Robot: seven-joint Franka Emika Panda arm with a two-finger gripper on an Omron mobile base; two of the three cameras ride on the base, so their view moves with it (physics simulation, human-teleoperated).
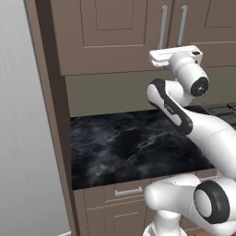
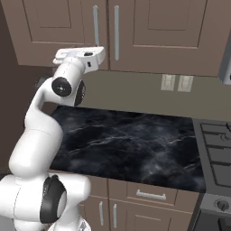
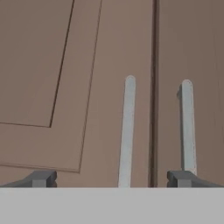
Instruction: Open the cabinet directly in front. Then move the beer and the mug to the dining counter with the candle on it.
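The robot's two-finger gripper [image 3: 111, 178] is wide open and holds nothing, and right in front of it is the shut brown wooden cabinet [image 3: 65, 78], whose long silver bar handle [image 3: 127, 131] stands straight up between the two dark fingertips [image 3: 41, 178].
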